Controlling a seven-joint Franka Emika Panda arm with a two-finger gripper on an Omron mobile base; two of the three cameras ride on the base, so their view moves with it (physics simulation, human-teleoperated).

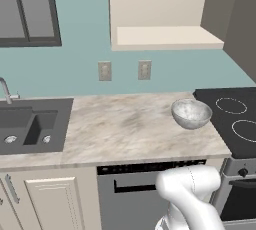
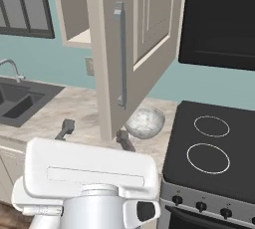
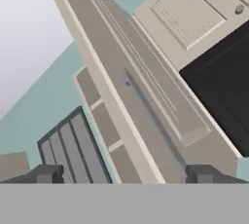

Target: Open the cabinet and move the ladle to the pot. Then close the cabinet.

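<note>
End effector (image 2: pixel 94 135) spread wide, gripping nothing — the cabinet (image 2: pixel 134 49) door just above it swung open, likely for reaching the shelf behind.

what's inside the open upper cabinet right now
The cabinet stands open; its visible bottom shelf looks bare, with no ladle seen. The swung-out door hides part of the interior.

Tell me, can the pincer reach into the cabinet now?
Probably not straight in. The cabinet door is swung open, and the open pincer sits just below it, but the door stands between the pincer and the inside. I can't see the ladle inside, either.
</note>
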